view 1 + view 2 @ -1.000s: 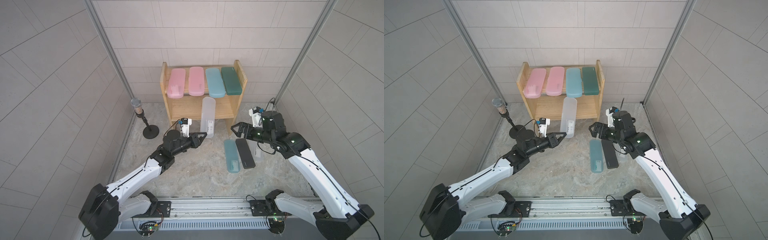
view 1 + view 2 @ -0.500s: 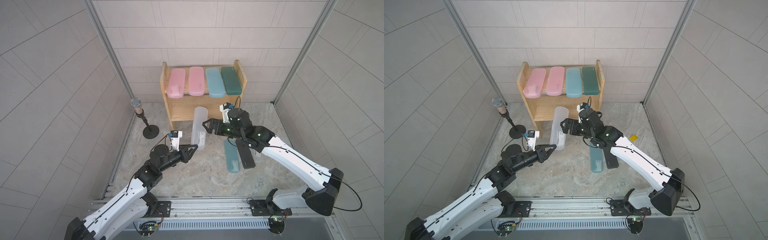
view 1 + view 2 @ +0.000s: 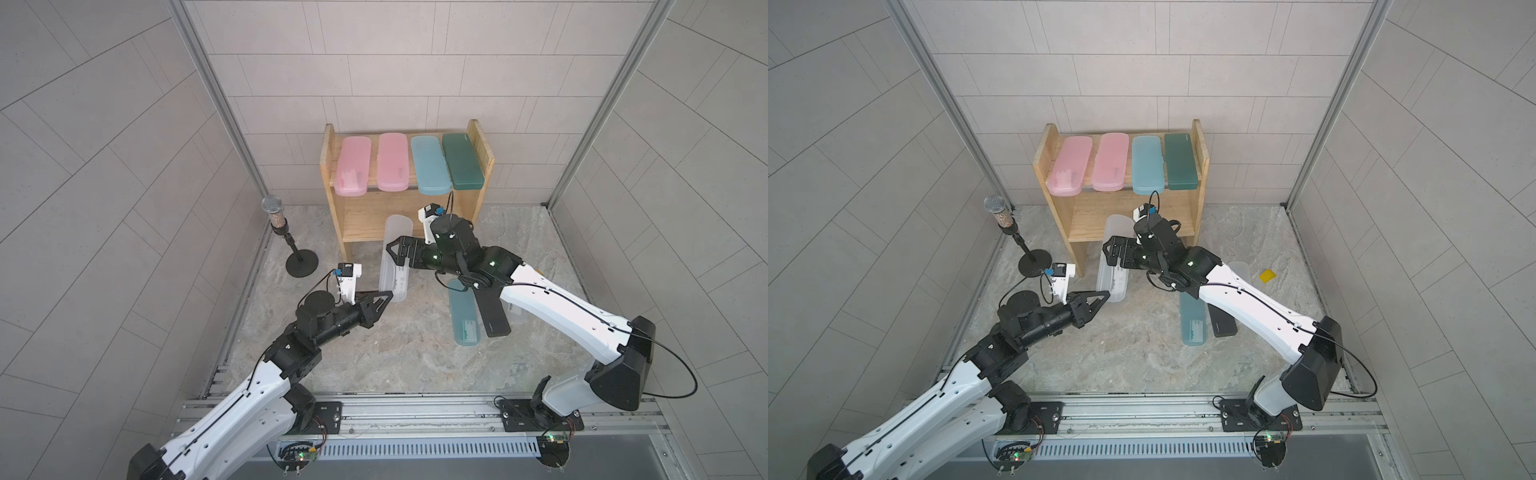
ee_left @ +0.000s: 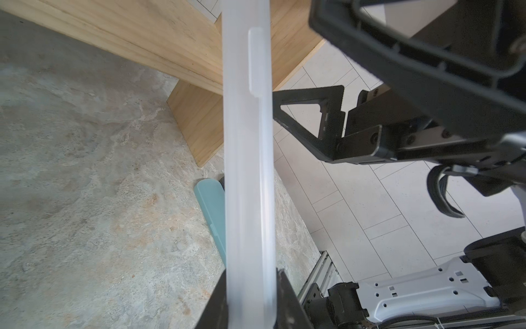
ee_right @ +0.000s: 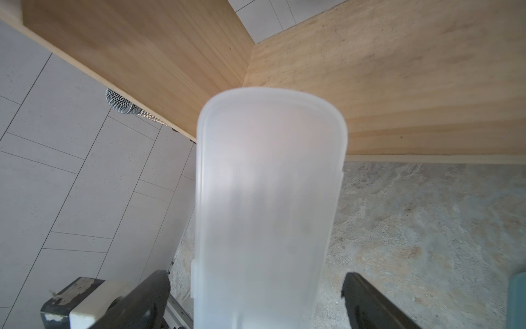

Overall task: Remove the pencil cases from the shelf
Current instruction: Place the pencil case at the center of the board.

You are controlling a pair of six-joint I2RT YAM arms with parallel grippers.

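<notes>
A frosted clear pencil case (image 3: pixel 395 286) (image 3: pixel 1111 286) hangs slanted in front of the shelf (image 3: pixel 365 216) (image 3: pixel 1092 216), its far end over the lower tier's front edge. My left gripper (image 3: pixel 388 295) (image 3: pixel 1106 294) (image 4: pixel 252 284) is shut on the case's (image 4: pixel 247 171) near end. Partway along the case (image 5: pixel 270 199), my right gripper (image 3: pixel 392 253) (image 3: pixel 1108 253) (image 5: pixel 254 277) is open and straddles it with gaps on both sides. The top tier holds two pink cases (image 3: pixel 353 166) (image 3: pixel 392 162), a light blue one (image 3: pixel 430 164) and a dark green one (image 3: pixel 463 160).
On the floor to the right lie a light blue case (image 3: pixel 465 320), a black case (image 3: pixel 492 316) and a frosted clear case (image 3: pixel 1239 270), partly under my right arm. A small yellow piece (image 3: pixel 1266 275) lies further right. A microphone stand (image 3: pixel 301 266) stands left of the shelf.
My left gripper has drawn the frosted clear case out of the lower tier, toward the front left. My right arm swung left from the floor cases and now straddles that case.
</notes>
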